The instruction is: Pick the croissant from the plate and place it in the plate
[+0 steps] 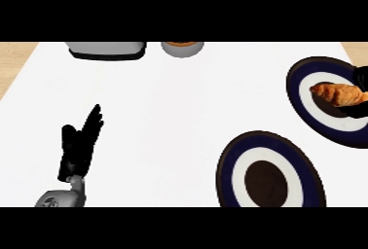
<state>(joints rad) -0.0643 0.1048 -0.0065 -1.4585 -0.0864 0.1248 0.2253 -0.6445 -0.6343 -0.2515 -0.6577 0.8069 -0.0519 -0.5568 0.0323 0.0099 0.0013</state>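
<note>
At the lower left of the white counter (165,112), the left hand (78,146) rests with its fingers straight and pointing up and slightly right, holding nothing; its grey forearm (64,197) comes in from the bottom edge. Along the far edge of the counter, left of centre, sits a grey appliance with a dark base (106,49), cut off by the top of the view. Just to its right stands a small grey cup (182,48) with something brown inside, also cut off.

Further right, near the bottom, lies 1 round plate (271,170) with a dark blue rim, a white ring and a dark centre; nothing lies on it. Above and to the right of it, close by, a 2nd plate (302,92) of the same pattern reaches the right edge of the view. The croissant (339,94) is over the middle of this 2nd plate. Black shapes above and below the croissant at the right edge are the right hand (359,75), with fingers curled around the croissant's right end.
</note>
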